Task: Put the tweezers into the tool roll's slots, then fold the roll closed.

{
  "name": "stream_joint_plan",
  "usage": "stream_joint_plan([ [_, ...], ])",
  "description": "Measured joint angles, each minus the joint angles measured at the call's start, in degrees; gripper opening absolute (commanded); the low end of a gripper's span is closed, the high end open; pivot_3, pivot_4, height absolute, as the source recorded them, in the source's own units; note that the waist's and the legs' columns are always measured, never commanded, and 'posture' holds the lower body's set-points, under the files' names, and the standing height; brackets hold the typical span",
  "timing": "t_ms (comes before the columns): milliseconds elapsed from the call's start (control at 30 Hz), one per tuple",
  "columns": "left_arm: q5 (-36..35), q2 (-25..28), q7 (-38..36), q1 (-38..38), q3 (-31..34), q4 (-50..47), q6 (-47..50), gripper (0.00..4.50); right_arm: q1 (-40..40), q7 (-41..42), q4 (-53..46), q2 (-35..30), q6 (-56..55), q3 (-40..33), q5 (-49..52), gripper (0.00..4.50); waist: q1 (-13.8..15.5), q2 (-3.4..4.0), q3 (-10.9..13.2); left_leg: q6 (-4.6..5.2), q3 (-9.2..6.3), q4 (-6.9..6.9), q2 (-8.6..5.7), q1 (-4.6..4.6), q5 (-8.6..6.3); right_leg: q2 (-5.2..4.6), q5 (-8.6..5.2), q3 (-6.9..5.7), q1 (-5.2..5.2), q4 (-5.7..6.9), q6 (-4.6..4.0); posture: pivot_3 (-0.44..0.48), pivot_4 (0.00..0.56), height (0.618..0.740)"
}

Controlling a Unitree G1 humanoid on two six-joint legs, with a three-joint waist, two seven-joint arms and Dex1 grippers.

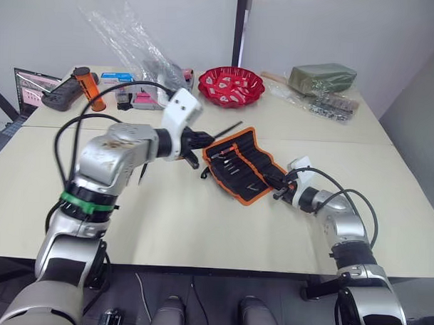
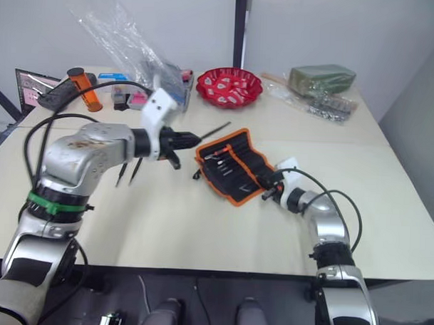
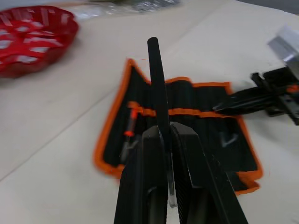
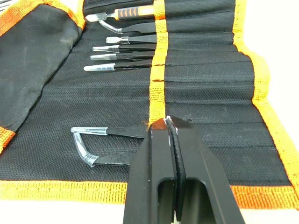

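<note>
Left gripper (image 1: 200, 141) closed on one pair of tweezers (image 1: 227, 128), a slim black sliver that juts out past the fingertips and points over the far-left corner of the tool roll (image 1: 245, 163). From the left wrist, the held piece rises straight up between the two pinched fingers (image 3: 140, 182).

Right gripper (image 1: 281, 187) sits at the opposite edge of the roll, fingers pressed together with no gap, tips down on the fabric by the orange stripe (image 4: 157, 79). I cannot tell whether they pinch the cloth or just rest on it.

Table (image 1: 200, 226): pale, roll lies flat and open between the two grippers.

Slots (image 4: 201, 60): row of black pockets ahead of the right gripper. Several tweezers already seated, clear-capped tips sticking out; an orange-handled tool (image 4: 126, 12) at the far end; a bent pair (image 4: 93, 144) just beside the right fingertips.

Red bowl (image 1: 231, 85) well beyond the left gripper. Two loose tweezers (image 2: 127, 172) on the table below the left forearm.
</note>
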Motion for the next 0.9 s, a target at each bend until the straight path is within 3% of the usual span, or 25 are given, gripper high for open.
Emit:
stream_joint_plan([
  [167, 2.85, -5.18, -2.74, -5.42, -6.41, 10.25, 2.43, 0.03, 0.21, -0.91, -0.16, 0.37, -0.12, -0.27, 0.00, 0.00, -0.31, 0.01, 0.01, 0.00, 0.00, -0.02, 0.00, 0.00, 0.00, 0.01, -0.02, 0.00, -0.02, 0.02, 0.03, 0.000, 0.150, 0.740],
  [433, 10.49, -8.26, -5.81, -9.67, -9.51, 24.88, -1.65, 0.03, 2.07, -2.40, -1.99, 0.85, -0.11, -1.21, 0.46, 0.00, -0.79, 0.01, 0.01, 0.00, 0.00, -0.01, -0.02, -0.04, 0.00, -0.01, -0.04, 0.00, -0.02, 0.01, 0.06, 0.000, 0.150, 0.740],
  [900, 13.90, -6.93, -11.62, -6.44, -11.89, 17.60, 1.63, 0.03, 3.03, -3.78, -3.75, 2.48, 1.25, -1.07, 1.55, 0.00, -1.29, 0.02, 0.02, 0.01, -0.01, -0.03, -0.01, -0.01, 0.00, 0.00, -0.04, 0.01, -0.02, 0.04, 0.07, 0.000, 0.150, 0.740],
])
